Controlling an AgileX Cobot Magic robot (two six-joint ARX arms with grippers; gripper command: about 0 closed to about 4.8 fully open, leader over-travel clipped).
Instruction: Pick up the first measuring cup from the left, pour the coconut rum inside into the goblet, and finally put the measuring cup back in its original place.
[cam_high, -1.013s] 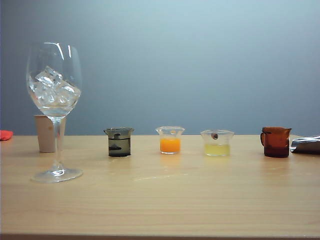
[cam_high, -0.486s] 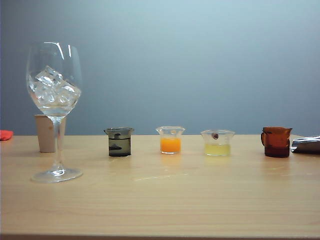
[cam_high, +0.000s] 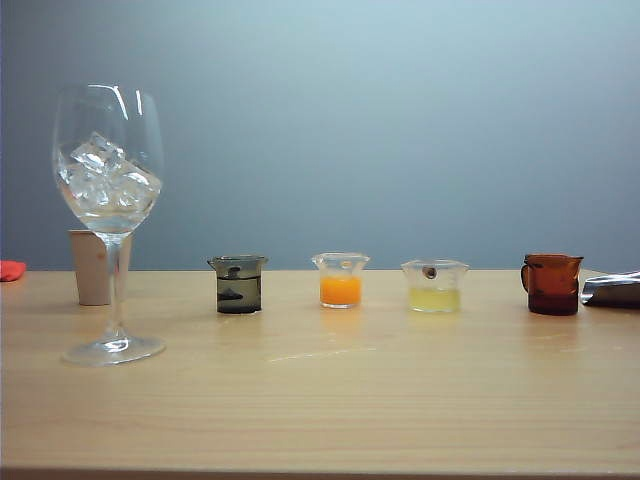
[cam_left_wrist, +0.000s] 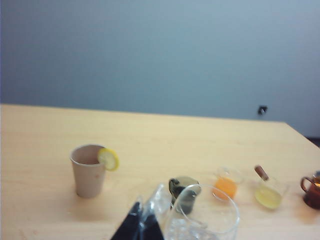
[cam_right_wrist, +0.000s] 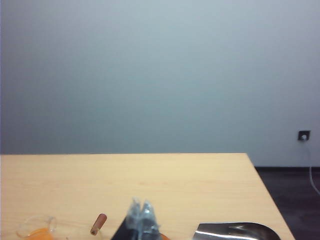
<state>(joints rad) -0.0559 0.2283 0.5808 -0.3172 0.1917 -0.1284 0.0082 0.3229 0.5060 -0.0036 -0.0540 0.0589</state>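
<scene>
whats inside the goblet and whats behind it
The goblet holds ice cubes. Behind its stem stands a beige paper cup; the left wrist view shows a lemon slice on its rim. The cup's contents cannot be seen.

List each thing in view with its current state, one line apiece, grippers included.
measuring cup: upright on the table, liquid inside, untouched
goblet: upright, ice cubes in the bowl
paper cup: upright, lemon slice on its rim
orange cup: upright, partly full
yellow cup: upright, partly full
amber cup: upright
left gripper: shut, empty, to the left of the goblet
right gripper: shut, empty
</scene>
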